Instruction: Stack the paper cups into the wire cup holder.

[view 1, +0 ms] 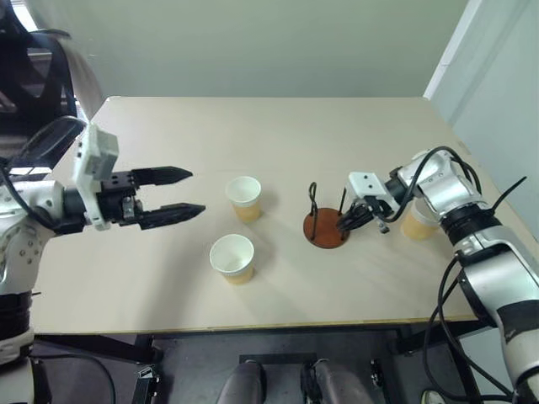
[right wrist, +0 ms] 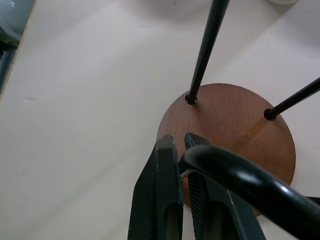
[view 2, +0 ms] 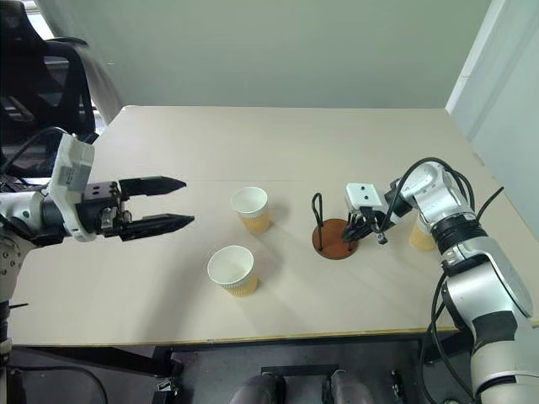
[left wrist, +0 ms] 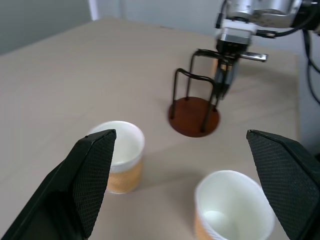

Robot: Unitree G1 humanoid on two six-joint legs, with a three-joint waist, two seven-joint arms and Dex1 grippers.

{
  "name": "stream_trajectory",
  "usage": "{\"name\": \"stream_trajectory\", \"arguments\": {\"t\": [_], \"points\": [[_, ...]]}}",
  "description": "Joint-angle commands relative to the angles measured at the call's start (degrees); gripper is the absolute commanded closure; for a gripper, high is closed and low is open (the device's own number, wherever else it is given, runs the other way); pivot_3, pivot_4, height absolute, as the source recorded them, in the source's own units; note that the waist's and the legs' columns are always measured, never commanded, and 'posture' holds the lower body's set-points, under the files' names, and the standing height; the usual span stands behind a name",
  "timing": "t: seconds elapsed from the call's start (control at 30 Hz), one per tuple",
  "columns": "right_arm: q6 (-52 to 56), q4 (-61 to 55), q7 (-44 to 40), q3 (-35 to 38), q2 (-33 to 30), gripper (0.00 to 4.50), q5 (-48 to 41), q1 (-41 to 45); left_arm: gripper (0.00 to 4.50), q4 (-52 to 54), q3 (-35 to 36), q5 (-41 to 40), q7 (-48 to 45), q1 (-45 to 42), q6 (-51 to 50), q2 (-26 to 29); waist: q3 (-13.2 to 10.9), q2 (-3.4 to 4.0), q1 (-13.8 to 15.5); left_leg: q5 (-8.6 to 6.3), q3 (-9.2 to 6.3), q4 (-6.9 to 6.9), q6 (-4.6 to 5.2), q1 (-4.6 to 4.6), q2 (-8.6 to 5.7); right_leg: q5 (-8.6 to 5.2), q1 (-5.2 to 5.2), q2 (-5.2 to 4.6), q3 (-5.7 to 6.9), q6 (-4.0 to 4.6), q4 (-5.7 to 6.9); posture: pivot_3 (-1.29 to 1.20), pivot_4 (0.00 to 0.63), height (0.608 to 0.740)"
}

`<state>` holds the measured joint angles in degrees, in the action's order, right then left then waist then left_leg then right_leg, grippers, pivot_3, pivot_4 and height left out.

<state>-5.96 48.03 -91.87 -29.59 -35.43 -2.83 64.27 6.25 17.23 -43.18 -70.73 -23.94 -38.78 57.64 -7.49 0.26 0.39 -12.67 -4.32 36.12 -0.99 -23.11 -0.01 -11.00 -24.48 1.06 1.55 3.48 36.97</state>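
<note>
Two paper cups between spread fingers; wire cup holder beyond, seemingly empty.

Both eye views look forward and down from the head over the table; the left wrist view looks low across it toward the wire cup holder; the right wrist view looks steeply down, close above that holder's base.

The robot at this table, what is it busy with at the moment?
It is working on stacking paper cups into the wire cup holder, which has no cup in it yet. The right gripper, jaws shut, is at the holder's wires. The left gripper hovers open beside two cups. A third cup stands behind the right arm.
</note>
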Motion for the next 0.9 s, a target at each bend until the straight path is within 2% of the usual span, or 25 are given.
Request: {"name": "stream_trajectory", "arguments": {"t": [0.03, 0.2, 0.4, 0.53, 0.77, 0.9], "points": [[-0.92, 1.06, -0.63, -0.09, 0.55, 4.45, 1.81, 0.46, 0.00, 4.37, -0.34, -1.79, -2.70, 1.16, -1.47, 2.08, 0.00, -0.01, -0.02, -0.01, 0.00, 0.00, -0.01, 0.00, 0.00, -0.01, 0.00, 0.00, 0.00, 0.01, 0.00, 0.00, 0.150, 0.740], [-1.14, 1.91, -0.63, -0.13, 0.86, 4.45, 1.89, 0.81, 0.00, 4.37, -2.61, 0.93, -5.63, 2.29, 0.28, 4.18, 0.00, -0.01, -0.05, -0.07, 0.00, 0.00, -0.14, 0.07, 0.01, -0.16, 0.01, 0.00, 0.00, 0.30, 0.06, 0.00, 0.150, 0.740], [-1.49, 2.13, -0.63, -0.47, 0.68, 4.45, 2.51, 0.69, 0.00, 3.28, -3.45, 1.52, -5.88, 0.64, 0.60, 4.03, 0.01, -0.01, -0.05, -0.09, 0.00, 0.00, -0.20, 0.08, 0.02, -0.23, 0.05, 0.00, 0.00, 0.46, 0.05, 0.00, 0.150, 0.740], [-2.26, 2.65, -0.62, 1.19, 1.23, 3.45, 4.13, 0.54, 0.00, 3.21, -3.48, 1.56, -5.66, 0.48, 0.75, 3.64, 0.00, 0.00, -0.05, -0.10, 0.00, 0.00, -0.21, 0.06, 0.03, -0.23, 0.04, 0.00, 0.01, 0.45, 0.04, 0.00, 0.150, 0.740], [-3.35, 3.88, 0.18, 2.71, 1.54, 1.08, 6.62, 0.94, 0.00, 3.12, -3.40, 1.54, -4.95, -0.14, 0.68, 2.76, -0.01, 0.01, -0.05, -0.14, 0.00, 0.00, -0.22, 0.00, 0.02, -0.07, -0.01, 0.00, 0.01, 0.19, 0.01, 0.00, 0.150, 0.740], [-4.06, 5.72, 1.35, 3.65, 0.45, 1.08, 8.17, 2.52, 0.00, 2.99, -3.57, 1.73, -4.76, -0.50, 0.81, 2.30, -0.01, 0.01, -0.04, -0.14, 0.00, 0.00, -0.22, -0.01, 0.02, -0.07, -0.01, 0.00, 0.01, 0.19, 0.00, 0.00, 0.150, 0.740]]}}
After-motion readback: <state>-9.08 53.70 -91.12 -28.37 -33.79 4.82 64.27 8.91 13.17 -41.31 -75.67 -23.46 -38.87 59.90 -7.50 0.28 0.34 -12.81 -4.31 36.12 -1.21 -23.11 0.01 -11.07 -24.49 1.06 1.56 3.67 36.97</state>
